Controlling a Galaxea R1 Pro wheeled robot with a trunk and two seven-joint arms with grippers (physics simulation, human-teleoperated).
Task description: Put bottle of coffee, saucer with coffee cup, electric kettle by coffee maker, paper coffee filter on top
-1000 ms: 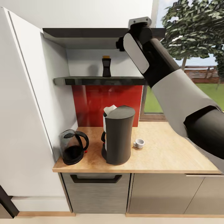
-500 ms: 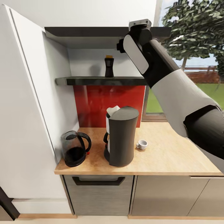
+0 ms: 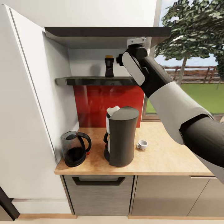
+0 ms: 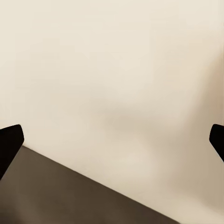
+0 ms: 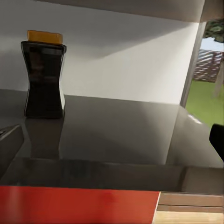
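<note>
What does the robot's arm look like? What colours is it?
The right arm is chunky and rounded, with glossy black sections, a wide pale grey sleeve-like section and a white oval panel near the wrist, topped by a grey metal bracket. The right gripper has dark fingertips.

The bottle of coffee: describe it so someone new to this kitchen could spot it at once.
Find the red wall panel behind the kitchen countertop. Just above it runs the kitchen shelf, a thin glossy black board. The bottle of coffee stands upright there, alone: a slim dark waisted bottle with a yellow-orange cap, unlike the larger charcoal coffee maker and glass electric kettle below.
</note>
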